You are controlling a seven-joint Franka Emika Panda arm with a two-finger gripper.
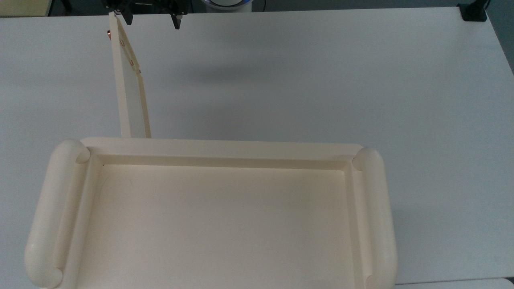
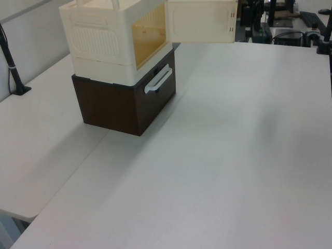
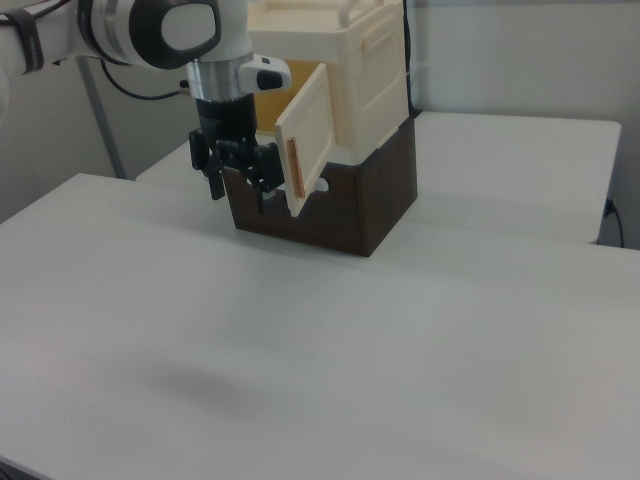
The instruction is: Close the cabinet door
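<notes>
The cream cabinet (image 1: 217, 150) fills the lower part of the top view, its recessed top framed by tube-shaped rails. In the left view the cabinet (image 2: 104, 36) stands on a dark box. The cabinet door (image 1: 130, 92) stands wide open, swung out almost at a right angle. The door (image 3: 312, 125) shows its copper-fixed bar handle (image 3: 293, 172) near the free edge. My gripper (image 1: 152, 20) hovers open at the door's far end, one finger close by the door's free edge. In the right view the gripper (image 3: 240, 198) hangs just left of the handle, holding nothing.
A dark brown drawer unit (image 2: 119, 106) with a white handle (image 2: 158, 80) carries the cabinet. The white table (image 1: 321, 80) stretches wide to the top view's right. A black clamp (image 1: 474, 12) sits at its far right corner.
</notes>
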